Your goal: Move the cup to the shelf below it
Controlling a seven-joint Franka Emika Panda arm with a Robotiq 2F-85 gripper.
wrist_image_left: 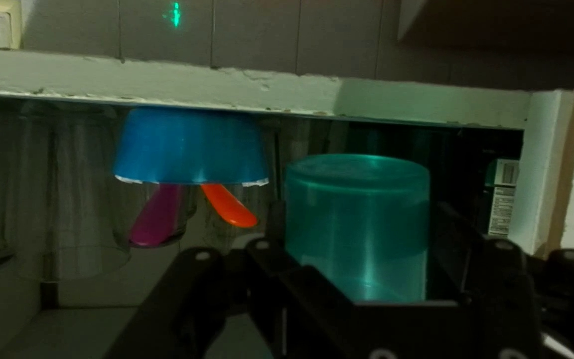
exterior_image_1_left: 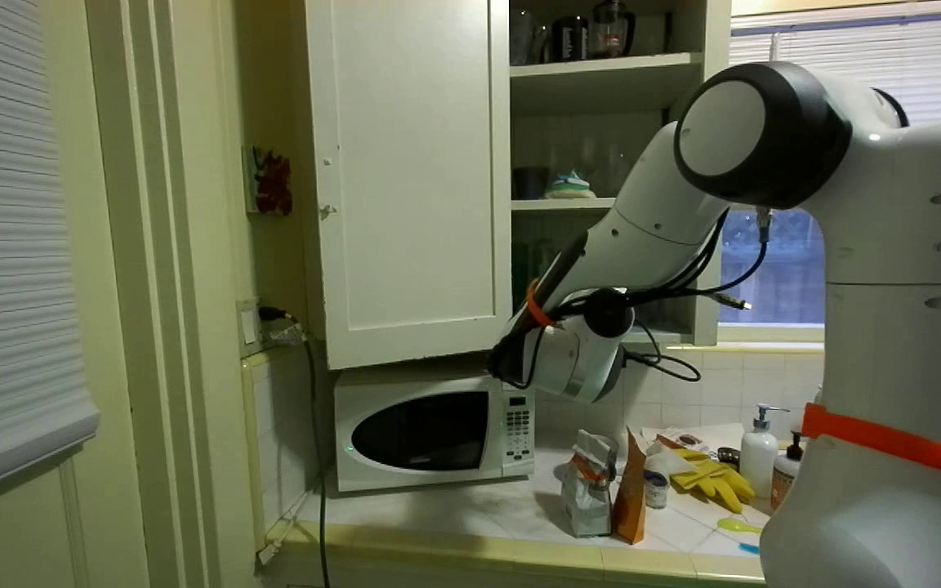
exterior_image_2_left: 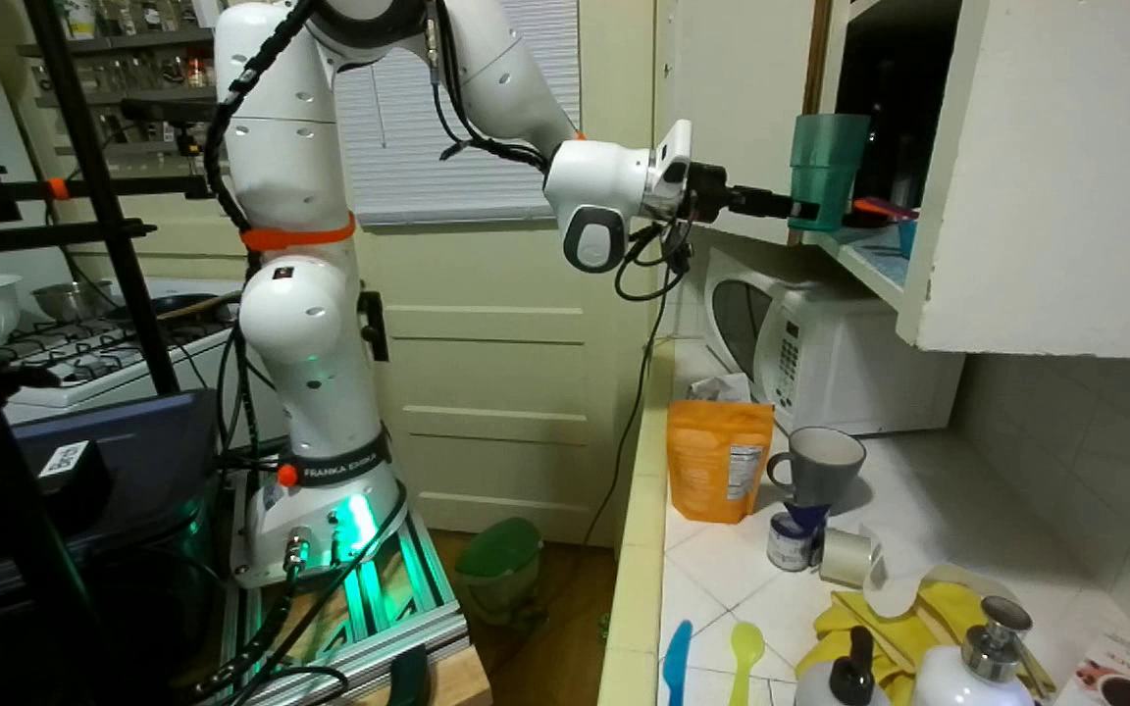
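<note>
The end effector [wrist_image_left: 359, 224] is clamped on the teal cup [exterior_image_2_left: 828, 162], which is held at the front of the white cupboard [exterior_image_2_left: 1065, 167], upper right in an exterior view, so grasping is judged done, while setting down on the shelf [wrist_image_left: 207, 87], contact being unclear, and release seem left.

Gap along shelf [wrist_image_left: 431, 103] between blue bowl [wrist_image_left: 192, 144] and cupboard post [wrist_image_left: 536, 169], glasses [wrist_image_left: 72, 194] beside bowl
</note>
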